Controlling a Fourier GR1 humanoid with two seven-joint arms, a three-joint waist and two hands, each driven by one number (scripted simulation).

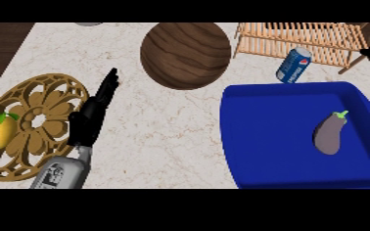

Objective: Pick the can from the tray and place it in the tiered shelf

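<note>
The left hand [92, 112] shows at the surface's left side, its grey forearm coming up from the lower edge and leaning a little rightward. Its fingers [108, 85] are straight and held together, pointing toward the far edge. The right hand shows at most as a dark sliver at the right edge of the head view.

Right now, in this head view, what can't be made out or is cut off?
- Right hand: only a dark sliver at the right edge, identity unsure; fingers unreadable.
- Wooden slatted tiered shelf: top and right cut by the frame.
- Blue-and-white can: lies by the shelf's front; touching or resting on it, cannot tell.
- Yellow fruit on the carved wooden trivet: cut by the left edge.
- Blue tray with the purple eggplant: right and lower sides cropped.
- Grey object: only a sliver at the top.
</note>
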